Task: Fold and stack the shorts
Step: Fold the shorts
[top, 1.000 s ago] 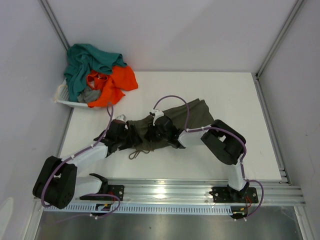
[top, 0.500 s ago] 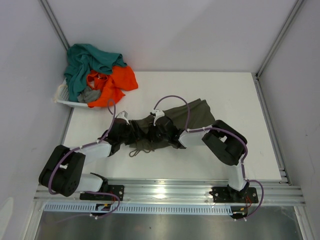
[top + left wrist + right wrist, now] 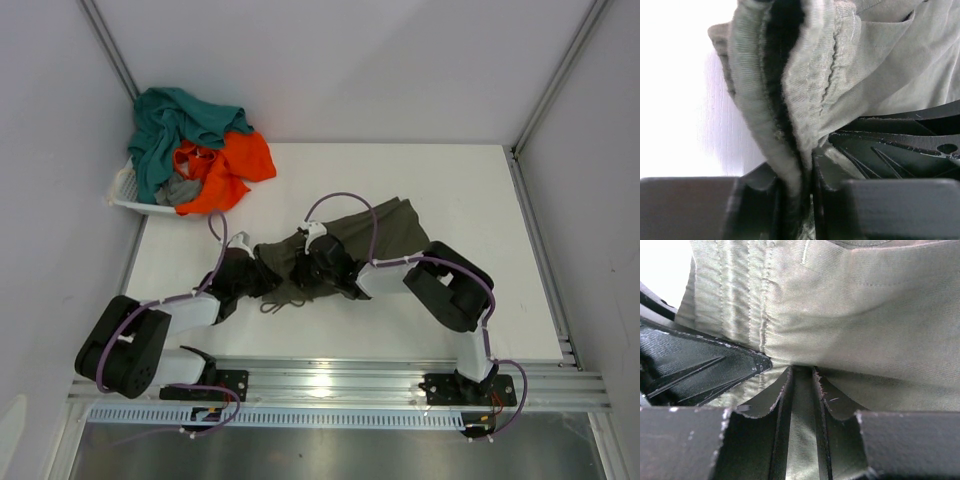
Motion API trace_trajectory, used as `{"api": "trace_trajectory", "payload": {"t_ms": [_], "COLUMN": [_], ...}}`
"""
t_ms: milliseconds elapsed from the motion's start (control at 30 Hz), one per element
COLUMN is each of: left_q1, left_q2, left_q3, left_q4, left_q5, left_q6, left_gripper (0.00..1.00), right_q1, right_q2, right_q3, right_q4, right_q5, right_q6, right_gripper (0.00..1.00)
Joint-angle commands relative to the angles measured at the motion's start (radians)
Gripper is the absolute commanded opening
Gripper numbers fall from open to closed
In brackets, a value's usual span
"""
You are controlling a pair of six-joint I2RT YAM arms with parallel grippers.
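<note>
The dark olive-green shorts (image 3: 385, 228) lie crumpled on the white table, their drawstring (image 3: 280, 303) trailing toward the near edge. My left gripper (image 3: 256, 272) is at their left end. In the left wrist view it (image 3: 799, 172) is shut on the ribbed waistband (image 3: 810, 75), which stands up between the fingers. My right gripper (image 3: 306, 262) sits just to the right of it. The right wrist view shows that gripper (image 3: 802, 374) shut on a fold of the olive cloth (image 3: 865, 315). The two grippers are almost touching.
A white plastic basket (image 3: 125, 190) sits at the table's far left corner, heaped with teal shorts (image 3: 165, 125), orange shorts (image 3: 240, 155) and a grey pair (image 3: 178, 190). Grey walls close the left and right sides. A metal rail (image 3: 340, 380) runs along the near edge.
My left gripper has moved onto the left end of the olive shorts and closed on the waistband. The right gripper has held its grip, hardly moving.
</note>
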Motion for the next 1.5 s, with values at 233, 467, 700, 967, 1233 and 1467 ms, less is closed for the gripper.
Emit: {"api": "trace_trajectory", "payload": {"t_ms": [233,467,700,967,1233,1467], "left_q1": [0.002,0.003,0.003,0.015,0.015,0.015], "left_q2": [-0.090,-0.211,-0.207,-0.116,-0.110,-0.081], "left_q3": [0.061,0.231,0.377,0.582,0.632,0.729], "left_q4": [-0.185,-0.522,-0.719,-0.937,-0.992,-1.060], "left_q5": [-0.022,-0.158,-0.214,-0.264,-0.255,-0.270], "left_q6": [0.057,0.134,0.179,0.241,0.241,0.249], "left_gripper": [0.00,0.00,0.00,0.00,0.00,0.00], "right_q1": [0.043,0.050,0.018,-0.011,-0.055,0.019], "right_q2": [0.002,-0.059,-0.179,-0.228,-0.047,0.062], "right_q3": [-0.001,0.001,0.019,-0.090,0.033,0.122], "right_q4": [-0.043,-0.087,-0.103,0.034,0.023,-0.021], "right_q5": [-0.008,0.115,0.187,0.412,0.357,0.478], "right_q6": [-0.010,-0.054,-0.083,-0.023,-0.009,0.018], "right_gripper": [0.24,0.28,0.26,0.23,0.22,0.19]}}
